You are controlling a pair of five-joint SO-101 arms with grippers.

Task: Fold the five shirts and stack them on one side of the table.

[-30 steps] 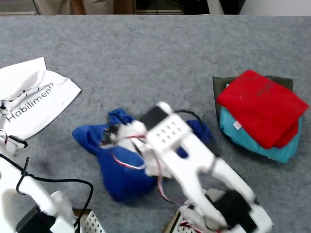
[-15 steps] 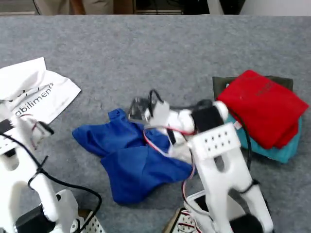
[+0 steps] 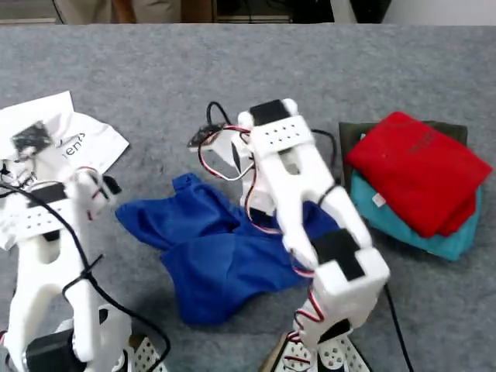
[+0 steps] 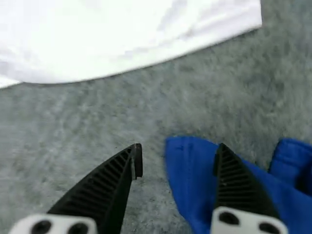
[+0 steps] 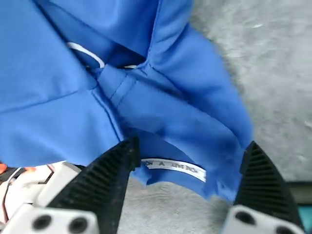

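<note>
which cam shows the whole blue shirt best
The high view: the blue shirt lies crumpled on the table, nearly all visible, the right arm covering one side. The right wrist view shows its collar label up close; the left wrist view shows one corner.

The grey table (image 3: 232, 70) carries a white shirt (image 3: 46, 116) at its left edge; a crumpled blue shirt (image 3: 201, 263) near the middle; a stack of folded shirts (image 3: 418, 170) at the right.
</note>
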